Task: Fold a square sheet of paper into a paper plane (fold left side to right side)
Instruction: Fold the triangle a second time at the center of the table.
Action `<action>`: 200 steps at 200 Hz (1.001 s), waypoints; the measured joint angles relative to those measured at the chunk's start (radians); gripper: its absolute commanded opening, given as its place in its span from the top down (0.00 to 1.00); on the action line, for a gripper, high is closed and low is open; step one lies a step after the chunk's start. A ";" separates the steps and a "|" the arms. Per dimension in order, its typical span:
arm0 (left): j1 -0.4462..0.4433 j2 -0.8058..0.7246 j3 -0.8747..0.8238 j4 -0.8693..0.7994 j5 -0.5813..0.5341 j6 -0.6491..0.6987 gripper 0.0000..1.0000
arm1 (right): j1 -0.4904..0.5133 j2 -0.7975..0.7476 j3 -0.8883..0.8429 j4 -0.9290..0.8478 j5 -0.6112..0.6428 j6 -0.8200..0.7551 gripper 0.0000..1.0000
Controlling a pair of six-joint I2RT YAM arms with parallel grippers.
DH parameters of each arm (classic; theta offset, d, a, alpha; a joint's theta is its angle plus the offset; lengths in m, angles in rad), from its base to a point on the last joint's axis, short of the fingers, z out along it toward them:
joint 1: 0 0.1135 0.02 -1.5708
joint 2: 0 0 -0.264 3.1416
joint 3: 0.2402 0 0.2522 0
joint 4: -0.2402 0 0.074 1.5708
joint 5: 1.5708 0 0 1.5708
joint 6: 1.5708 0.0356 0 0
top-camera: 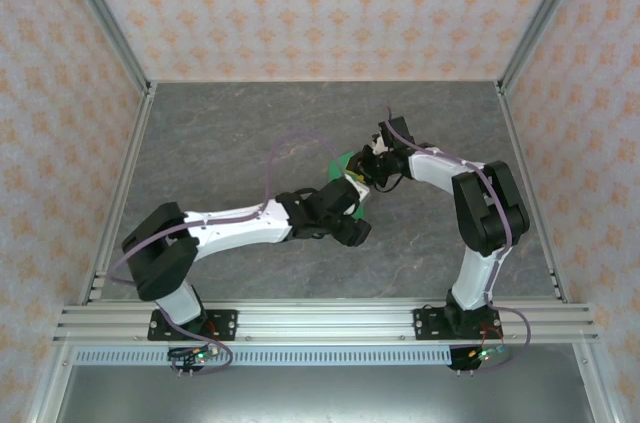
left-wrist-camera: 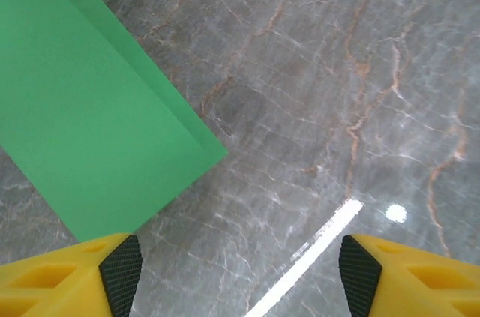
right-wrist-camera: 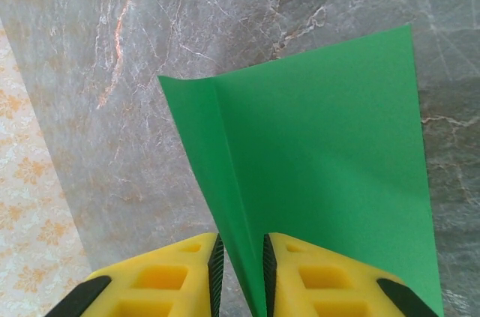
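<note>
the green paper [right-wrist-camera: 322, 152] lies near the middle of the grey marbled desk [top-camera: 220, 133], folded into layers, with one flap tilted up along a crease. the right claw [right-wrist-camera: 241, 272] has its jaws narrowly apart around the paper's near creased edge. whether they pinch it or have let go cannot be told. the left claw [left-wrist-camera: 240, 276] is released, its jaws wide apart over bare desk. its left finger sits just beside the paper's corner, and no paper lies between the jaws.
</note>
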 measured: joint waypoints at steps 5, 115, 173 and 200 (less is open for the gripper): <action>0.000 0.015 0.011 0.000 -0.011 0.005 0.26 | 0.000 0.000 0.000 0.000 0.001 0.000 0.75; -0.042 0.299 0.226 -0.087 -0.333 0.097 0.33 | 0.000 0.000 0.000 0.000 -0.004 0.005 0.75; -0.058 0.314 0.227 -0.116 -0.381 0.116 0.59 | 0.000 0.000 0.000 -0.001 -0.002 0.005 0.75; -0.059 0.313 0.222 -0.115 -0.381 0.122 0.67 | 0.000 0.000 0.000 -0.008 0.002 0.000 0.75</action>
